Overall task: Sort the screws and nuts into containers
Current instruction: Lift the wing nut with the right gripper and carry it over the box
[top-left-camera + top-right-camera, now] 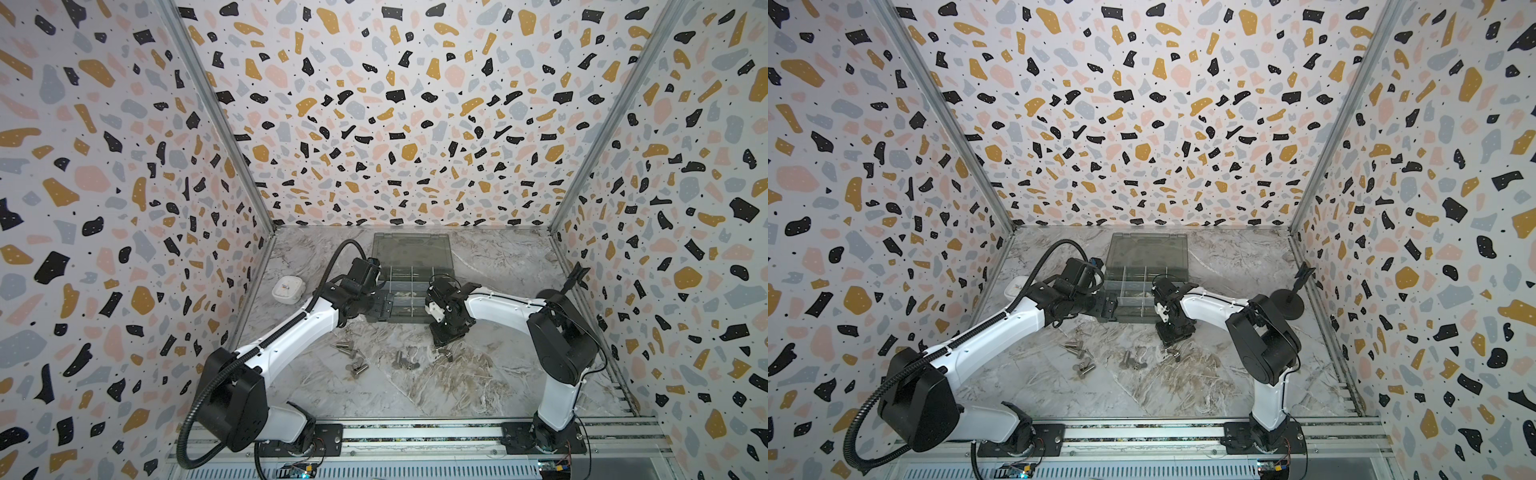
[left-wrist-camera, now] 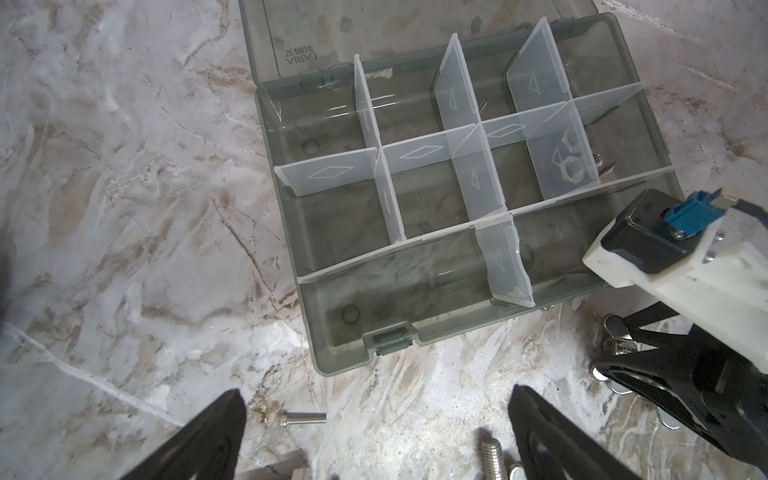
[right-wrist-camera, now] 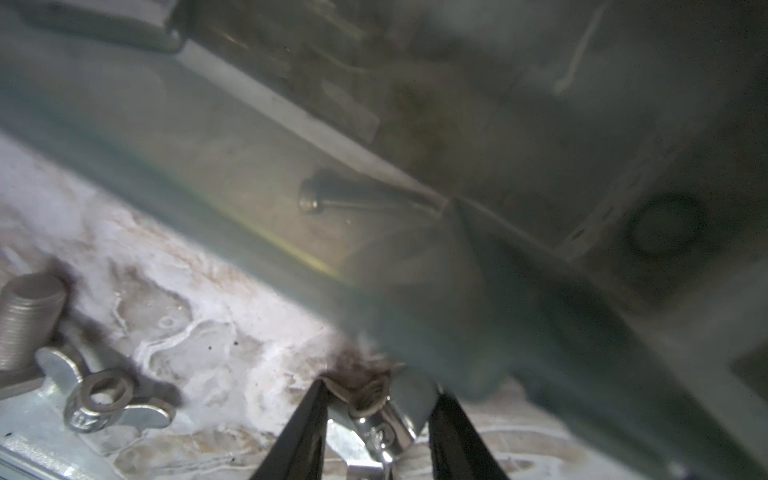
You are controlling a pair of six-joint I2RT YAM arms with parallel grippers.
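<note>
Our left pincer [image 2: 376, 390] stands wide open and empty above the counter [image 2: 124, 249], just beside the box [image 2: 291, 232]. Our right pincer [image 3: 380, 390] is closed on a wing nut [image 3: 374, 415] by the box's near wall. Loose screws [image 1: 341, 344] lie on the counter, another wing nut [image 3: 104, 403] just beside one. We see hex nuts [image 2: 571, 166] in an end compartment [image 2: 619, 133] of the box.

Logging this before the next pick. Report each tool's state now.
Left tool: open, holding nothing.
Right tool: fingers on either side of a wing nut; whether it is gripped cannot be told.
</note>
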